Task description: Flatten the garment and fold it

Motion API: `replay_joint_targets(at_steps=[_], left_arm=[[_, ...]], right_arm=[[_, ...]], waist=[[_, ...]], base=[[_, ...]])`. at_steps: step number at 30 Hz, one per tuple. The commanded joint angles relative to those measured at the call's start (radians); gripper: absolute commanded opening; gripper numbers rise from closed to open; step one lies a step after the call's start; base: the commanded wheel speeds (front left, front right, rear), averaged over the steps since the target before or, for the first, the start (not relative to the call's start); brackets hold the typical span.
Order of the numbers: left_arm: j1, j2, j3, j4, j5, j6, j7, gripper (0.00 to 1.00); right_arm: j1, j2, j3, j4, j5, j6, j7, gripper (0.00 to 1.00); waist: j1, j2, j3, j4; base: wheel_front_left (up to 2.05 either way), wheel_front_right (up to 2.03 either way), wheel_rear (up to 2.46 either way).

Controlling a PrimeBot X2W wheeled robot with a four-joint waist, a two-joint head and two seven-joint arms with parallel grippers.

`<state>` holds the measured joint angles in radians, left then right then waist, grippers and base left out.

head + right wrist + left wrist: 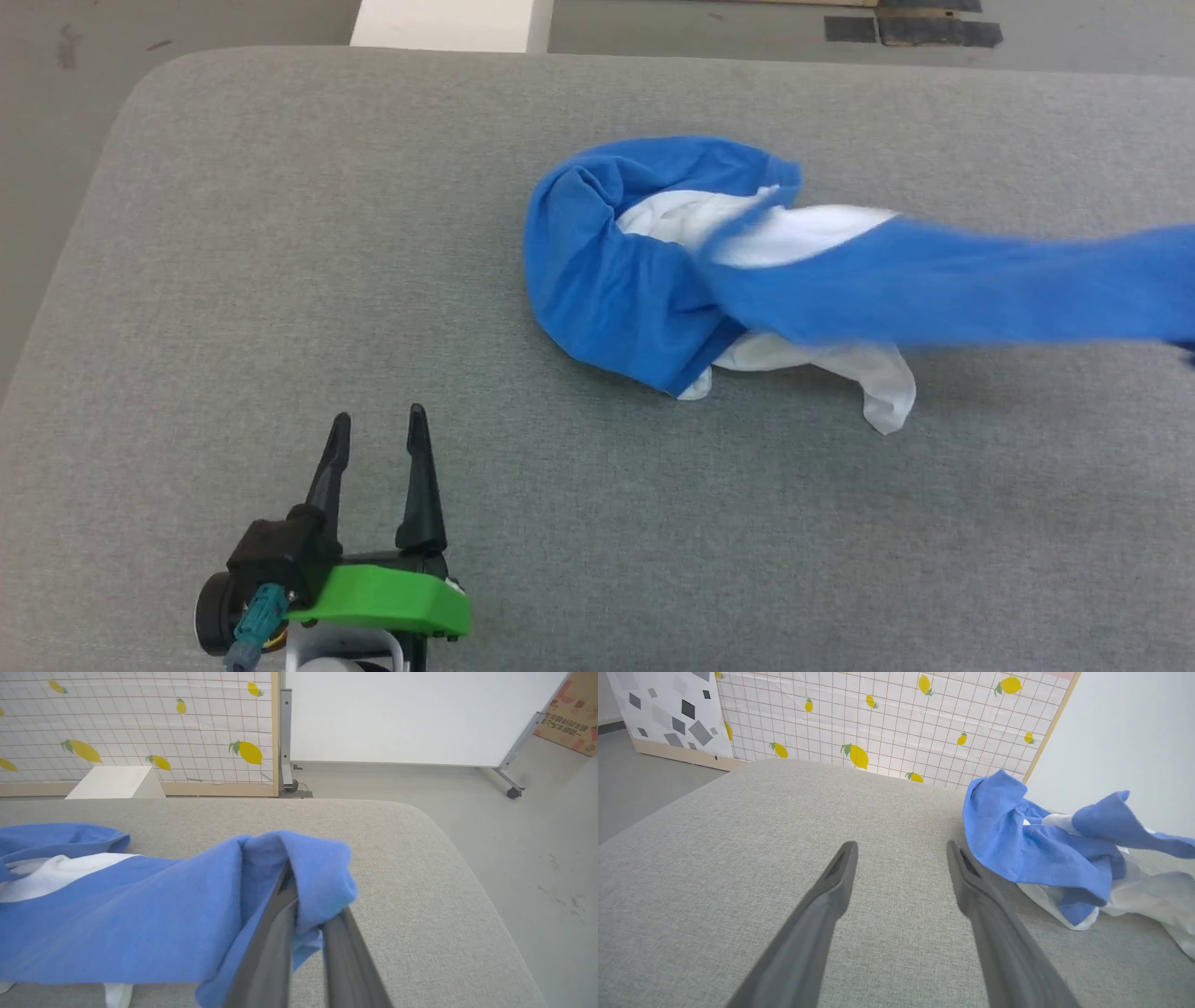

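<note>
The garment (644,280), a crumpled blue and white T-shirt, lies in a heap on the grey table (280,233), right of centre. One blue sleeve (980,285) is stretched out from the heap to the right edge of the head view, lifted off the cloth. My right gripper (303,896) is shut on the end of that blue sleeve (317,868), with fabric folded over its fingertips. At the lower left my left gripper (378,425) stands open, nothing between its fingers, well short of the heap. Its own wrist view shows the garment (1041,854) off to the right of its fingers (840,872).
The padded table's rounded right corner (444,826) falls away to bare floor. Beyond the far edge stand a lemon-print panel (887,718), a white box (112,781) and a white board on wheels (511,792).
</note>
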<state>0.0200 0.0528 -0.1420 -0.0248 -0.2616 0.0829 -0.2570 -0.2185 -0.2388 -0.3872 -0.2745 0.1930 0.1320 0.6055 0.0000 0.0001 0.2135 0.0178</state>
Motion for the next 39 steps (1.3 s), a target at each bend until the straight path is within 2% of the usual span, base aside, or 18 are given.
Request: replay_joint_targets(at_steps=[1,4,9,15,16,17,18,22,28,35,36,39], left_arm=[[-0.001,-0.003,0.0,0.002,0.019,-0.009,-0.005,1.0],[-0.008,-0.003,-0.001,0.009,0.026,-0.016,-0.005,1.0],[-0.016,-0.003,-0.003,0.02,0.036,-0.026,-0.005,1.0],[-0.011,-0.003,0.002,0.026,0.041,-0.031,-0.005,1.0],[-0.01,-0.003,0.002,0.027,0.042,-0.031,-0.005,1.0],[-0.009,-0.003,0.001,0.029,0.043,-0.031,-0.005,1.0],[-0.01,-0.003,0.001,0.031,0.044,-0.032,-0.005,1.0],[-0.008,-0.003,-0.003,0.038,0.044,-0.035,-0.005,1.0],[0.003,-0.003,-0.01,0.043,0.038,-0.031,-0.005,1.0],[-0.001,-0.003,-0.024,0.035,0.029,-0.029,-0.005,1.0],[-0.009,-0.003,-0.03,0.028,0.025,-0.028,-0.005,1.0],[-0.016,-0.003,-0.033,0.026,0.023,-0.026,-0.005,1.0]], right_arm=[[0.021,0.0,-0.046,0.026,-0.015,-0.001,-0.012,0.0],[0.061,-0.008,-0.133,0.081,-0.057,-0.001,-0.04,0.0],[0.126,-0.035,-0.262,0.225,-0.197,-0.001,-0.128,0.0],[0.105,0.003,-0.267,0.407,-0.233,-0.001,-0.238,0.0],[0.098,0.004,-0.258,0.425,-0.236,-0.001,-0.253,0.15],[0.087,0.006,-0.249,0.441,-0.237,-0.001,-0.271,0.49],[0.078,0.007,-0.244,0.453,-0.238,-0.001,-0.283,1.0],[0.045,-0.004,-0.212,0.467,-0.222,-0.001,-0.307,1.0],[0.019,-0.034,-0.126,0.345,-0.167,-0.001,-0.305,1.0],[0.043,-0.046,0.096,0.232,-0.04,-0.001,-0.161,1.0],[0.06,-0.054,0.169,0.244,-0.03,-0.001,-0.098,1.0],[0.069,-0.066,0.223,0.299,-0.029,-0.001,-0.064,1.0]], waist=[[0.0,-0.0001,0.017,0.007],[0.0,-0.0001,0.034,0.023],[0.0,-0.0001,0.057,0.059],[0.0,-0.0001,0.056,0.073],[0.0,-0.0001,0.054,0.073],[0.0,-0.0001,0.051,0.071],[0.0,-0.0001,0.048,0.07],[0.0,-0.0001,0.028,0.063],[0.0,-0.0001,-0.002,0.052],[0.0,-0.0001,0.004,0.067],[0.0,-0.0001,0.022,0.082],[0.0,-0.0001,0.042,0.099]], base=[[0.0,0.0,0.0],[0.0,0.0,0.0],[0.0,0.0,0.0],[0.0,0.0,0.0],[0.0,0.0,0.0],[0.0,0.0,0.0],[0.0,0.0,0.0],[0.0,0.0,0.0],[0.0,0.0,0.0],[0.0,0.0,0.0],[0.0,0.0,0.0],[0.0,0.0,0.0]])
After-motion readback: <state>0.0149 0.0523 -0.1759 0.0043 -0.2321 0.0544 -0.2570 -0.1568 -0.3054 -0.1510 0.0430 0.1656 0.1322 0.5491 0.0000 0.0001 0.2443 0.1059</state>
